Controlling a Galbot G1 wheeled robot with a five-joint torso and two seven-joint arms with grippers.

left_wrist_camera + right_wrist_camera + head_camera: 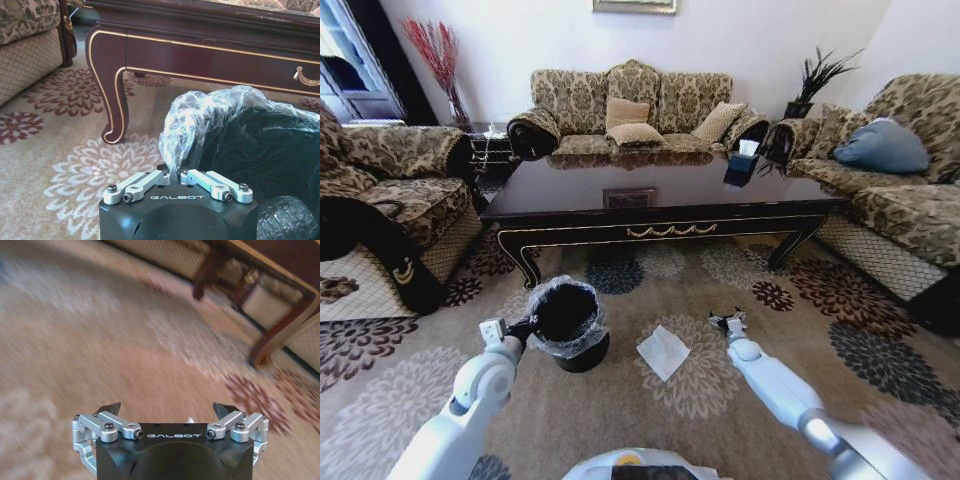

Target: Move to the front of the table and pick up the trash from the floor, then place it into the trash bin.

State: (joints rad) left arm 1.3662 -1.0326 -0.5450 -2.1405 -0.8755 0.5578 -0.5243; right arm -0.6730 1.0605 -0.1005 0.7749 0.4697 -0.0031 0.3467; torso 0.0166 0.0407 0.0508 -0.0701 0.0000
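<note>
Head view: the table (660, 205) runs across the room ahead, with sofas to either side and behind it, and an open stretch of patterned carpet (720, 400) in front of its gilt-trimmed front rail. On that carpet the trash bin (568, 325) stands toward the robot's left, and the white paper square (663, 352) lies flat just beside it, between the two arms. The left gripper (520, 330) sits against the bin's rim; in the left wrist view its fingers are drawn together on the crinkled plastic liner (200, 120), apparently pinching a fold of it, with a curved table leg (112, 90) beyond. The right gripper (730, 325) hangs low over the carpet, near the paper but apart from it, on its right side; the right wrist view shows its fingertips (111, 407) spread wide with nothing between them.
</note>
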